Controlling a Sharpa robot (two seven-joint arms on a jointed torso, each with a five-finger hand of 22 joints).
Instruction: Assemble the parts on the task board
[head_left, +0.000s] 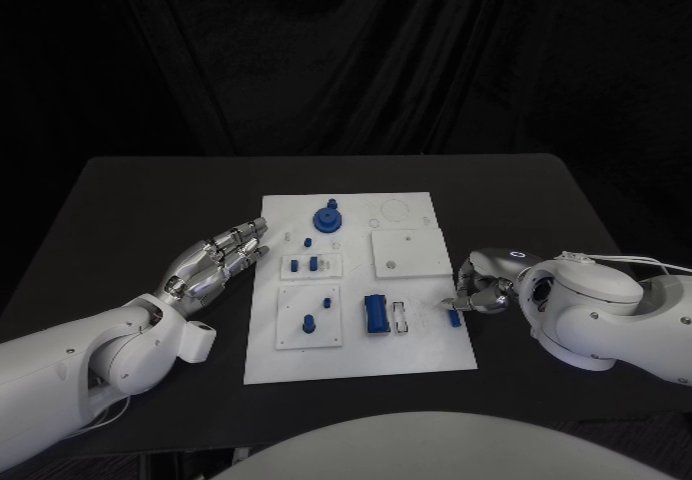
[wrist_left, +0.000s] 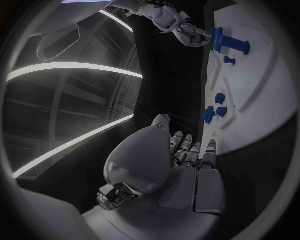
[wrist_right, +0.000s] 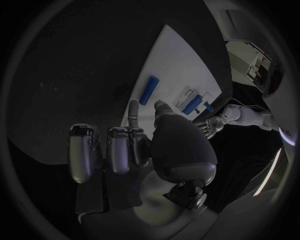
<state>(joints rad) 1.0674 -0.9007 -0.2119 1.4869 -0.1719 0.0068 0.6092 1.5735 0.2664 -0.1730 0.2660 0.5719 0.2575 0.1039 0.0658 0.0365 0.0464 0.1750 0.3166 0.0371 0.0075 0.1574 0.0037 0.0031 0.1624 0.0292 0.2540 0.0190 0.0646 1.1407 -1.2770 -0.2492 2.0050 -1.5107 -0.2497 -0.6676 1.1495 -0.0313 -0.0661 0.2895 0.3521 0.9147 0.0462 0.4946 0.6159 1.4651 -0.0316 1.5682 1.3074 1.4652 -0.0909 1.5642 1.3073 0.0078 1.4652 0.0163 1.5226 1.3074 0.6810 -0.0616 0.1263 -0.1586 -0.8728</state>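
The white task board (head_left: 418, 355) lies in the middle of the black desk (head_left: 144, 200), with blue parts scattered over it: a round knobbed piece (head_left: 327, 217) near the far edge, small pegs (head_left: 307, 265) on a raised plate, and a long blue bar (head_left: 375, 314) toward the near side. The right hand (head_left: 483, 285) hovers at the board's right edge, just beside a small blue bar (head_left: 454, 318); its fingers (wrist_right: 119, 150) look loosely curled and, as far as I can tell, hold nothing. The left hand (head_left: 216, 262) rests by the board's left edge, fingers straight and apart, empty. The risk I see: the small bar lies close to the edge, so a clumsy pinch could nudge it off onto the desk or shift the board.
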